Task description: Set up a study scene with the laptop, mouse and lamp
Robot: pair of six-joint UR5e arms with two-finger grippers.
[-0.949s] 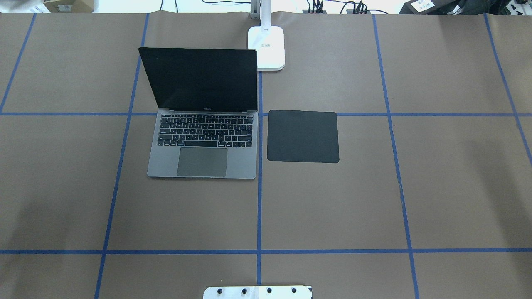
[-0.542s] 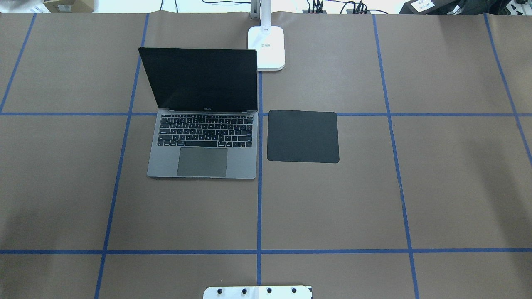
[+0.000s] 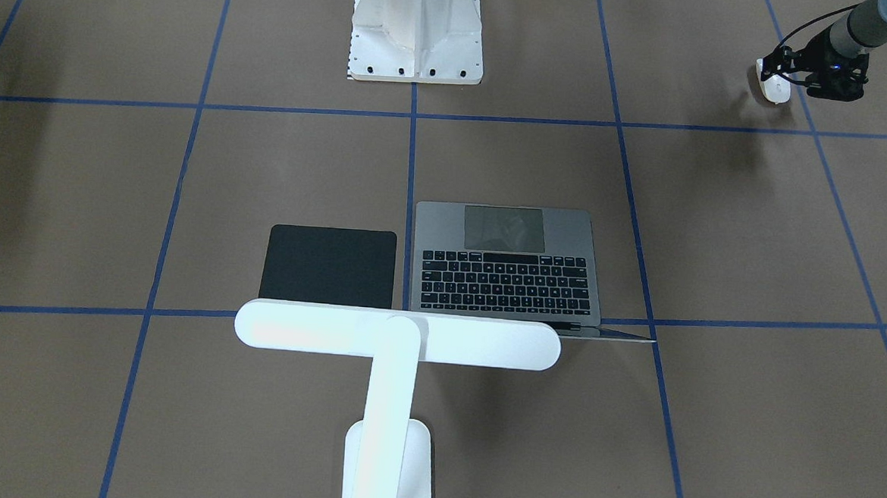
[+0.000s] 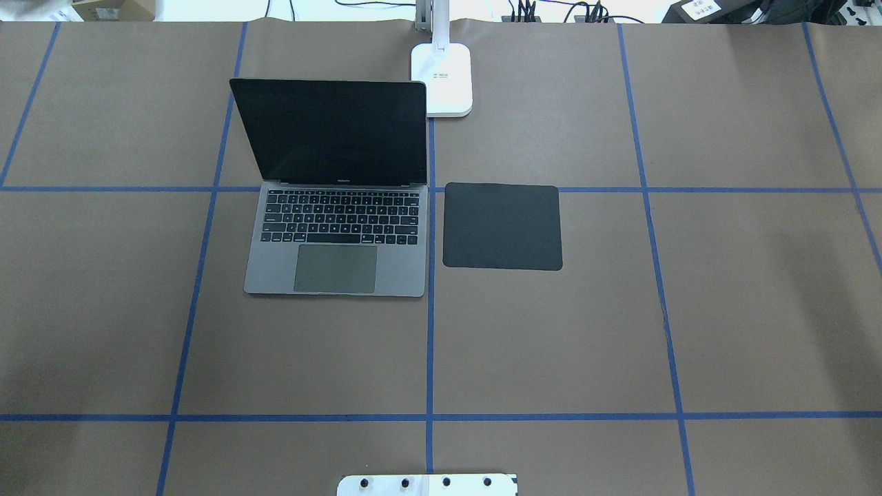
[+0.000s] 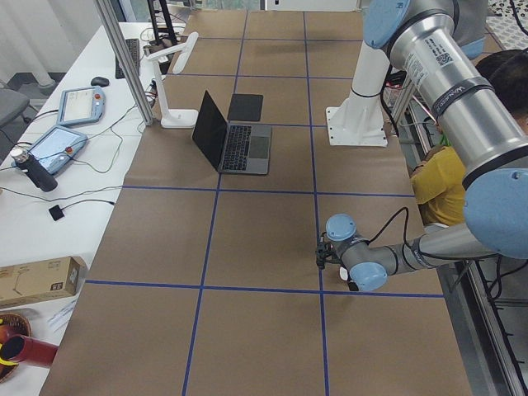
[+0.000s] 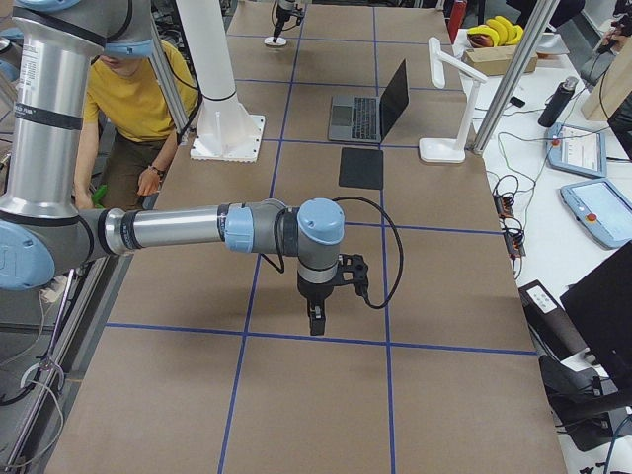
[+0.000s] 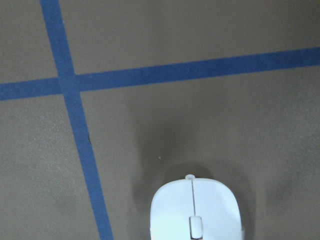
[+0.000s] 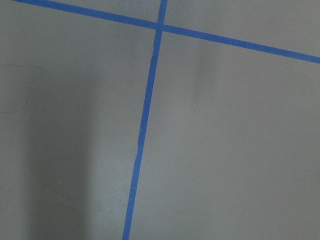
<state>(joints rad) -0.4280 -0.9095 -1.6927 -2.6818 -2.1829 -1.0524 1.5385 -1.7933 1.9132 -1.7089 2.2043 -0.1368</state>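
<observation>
Since the front camera faces the robot, the left gripper (image 3: pixel 778 72) shows up in the top right corner there. It's open just above the mouse (image 3: pixel 772 85), which rests on the brown table (image 3: pixel 755 242), with a shadow under it. The laptop (image 3: pixel 507 260) sits open mid-table with a black pad (image 3: pixel 329 266) just beside it. The lamp (image 3: pixel 397 336) stretches its bar head over the near edges of both, and a white pedestal (image 3: pixel 417 27) stands at the far end.

From overhead, the laptop (image 4: pixel 335 241) has the pad (image 4: pixel 501 226) on its right. The lamp base (image 4: pixel 442 79) stands just behind the screen's right corner.

In the left side view, the near arm reaches low over the table, well apart from the laptop (image 5: pixel 239 147). A person in a yellow shirt sits behind it.

In the right side view, the right gripper (image 6: pixel 315 321) points straight down well above the paper near a blue tape line. It's well apart from the pad, and it's wide open.

On the left wrist cam, the mouse (image 7: pixel 192 212) sits at the bottom edge with a tape cross beyond it.

The right wrist cam shows just paper and crossing tape.
</observation>
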